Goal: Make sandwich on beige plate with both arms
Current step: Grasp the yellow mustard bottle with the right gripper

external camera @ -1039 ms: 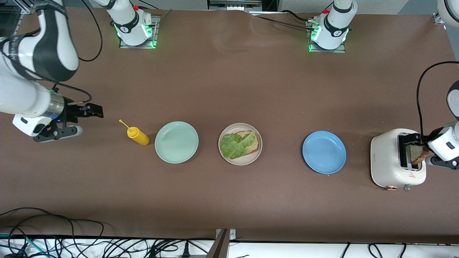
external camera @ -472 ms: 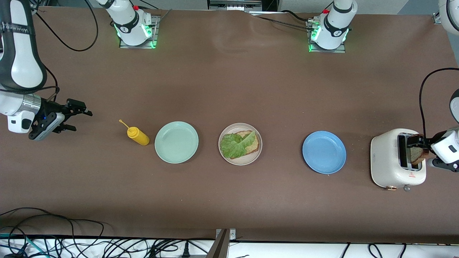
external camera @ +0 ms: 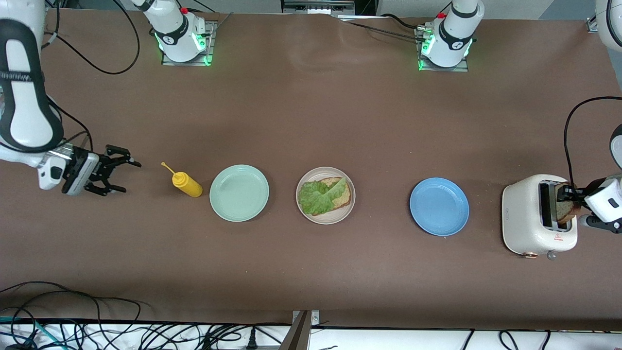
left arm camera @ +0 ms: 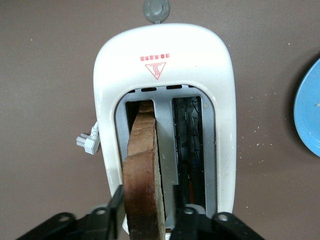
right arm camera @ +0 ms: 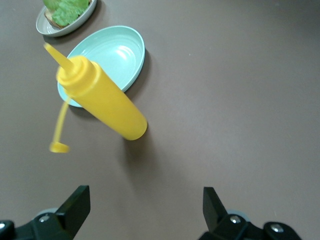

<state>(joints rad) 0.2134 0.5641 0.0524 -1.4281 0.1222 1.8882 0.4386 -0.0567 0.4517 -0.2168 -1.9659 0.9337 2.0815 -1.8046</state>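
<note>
Closing since a second ago, the left gripper [left arm camera: 145, 210] jaws are now about to pinch the brown toast slice [left arm camera: 144, 165] in the white toaster [external camera: 529, 216], frame's right edge. Top bread is not yet secured for the beige plate [external camera: 325, 218]. The right gripper [external camera: 119, 176], jaws wide open, has neared the yellow squeeze bottle [external camera: 187, 184].

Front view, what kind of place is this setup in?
Likely a robotics lab staged as a kitchen: two bolted-down arms at a brown table, loose cables along its edge, a toaster and the beige plate.
</note>
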